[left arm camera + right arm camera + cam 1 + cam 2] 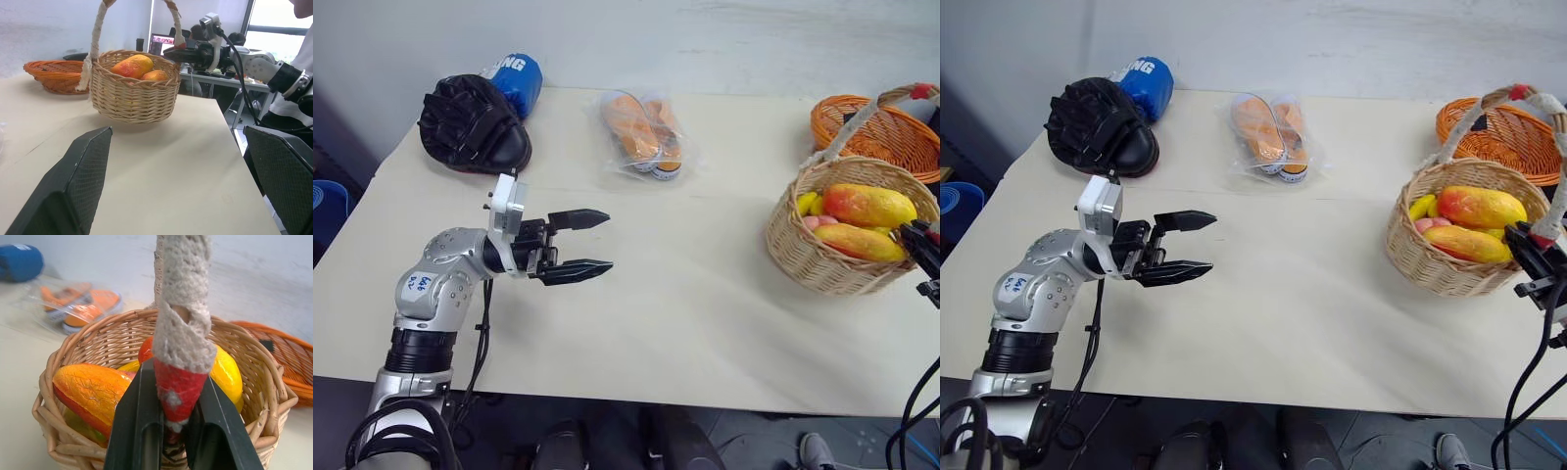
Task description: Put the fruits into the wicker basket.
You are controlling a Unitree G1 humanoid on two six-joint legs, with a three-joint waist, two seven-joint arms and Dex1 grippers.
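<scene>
The wicker basket (pixel 1449 235) sits at the right side of the table (pixel 666 294), just in front of the shallow orange basket (pixel 876 127). Both mangoes (pixel 869 206) already lie inside it, and the pink peach (pixel 820 223) peeks out beneath them, tucked against the far-left wall, so I judge the loading done.

My right gripper (pixel 171 431) is clamped on the red-wrapped foot of the basket's handle (pixel 182 323), right where it meets the rim on the near-right side. My left gripper (pixel 576 245) hangs over bare table well to the left, fingers spread wide and pointing toward the basket, holding nothing.

I'd expect the basket itself to be light and stiff, but with several fruits in it the load is no longer trivial. Gripped low at one end of the handle, it would likely tip away from me if I lifted. The wrapping looks soft and frayed, so it should give decent friction without crushing. For a balanced carry, the top of the arch is the better hold. The fruits look smooth and could roll if it tilts.
</scene>
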